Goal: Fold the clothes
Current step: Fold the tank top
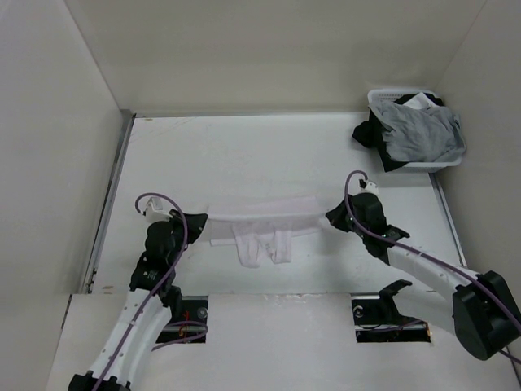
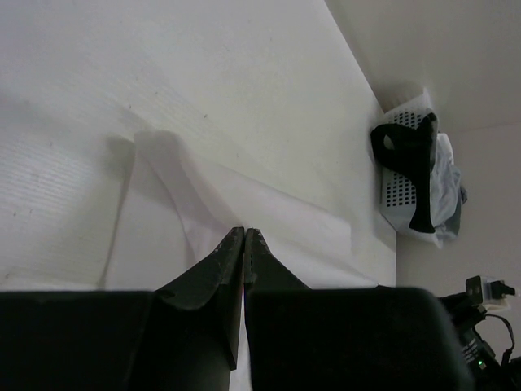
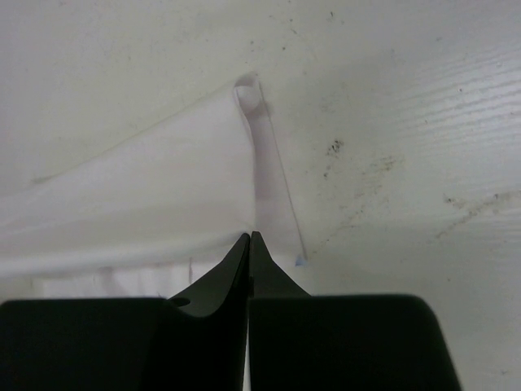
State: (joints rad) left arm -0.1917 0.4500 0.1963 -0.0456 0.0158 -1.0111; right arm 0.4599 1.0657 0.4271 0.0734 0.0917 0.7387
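Left gripper [image 1: 199, 218]: jaws pressed together, pinching one end of the white sleeveless top [image 1: 260, 221]. In the left wrist view, thin fabric comes right up to the closed fingertips and fans away from them across the table [image 1: 244, 147].

Right gripper [image 1: 330, 218]: jaws likewise together, clamped on the opposite end of the same top. In the right wrist view, the cloth edge meets the tips, and its side edge [image 3: 262, 171] runs up from them to a small curled fold.

White sleeveless top: near the middle of the table, toward the near edge, between the two arms. It is drawn out into a long band from one gripper to the other. The upper edge is fairly straight. Looser folds bunch below the middle of the band, on the side toward the arm bases (cannot tell whether the band is clear of the table or resting on it).

Far right corner: a white laundry basket [image 1: 383, 99] stands against the wall, well apart from the top. A grey garment [image 1: 423, 134] is heaped in it and spills over the rim. A black garment [image 1: 370, 134] drapes over the basket's left side.

Table surface: white, with dark specks and scuffs in the right wrist view.
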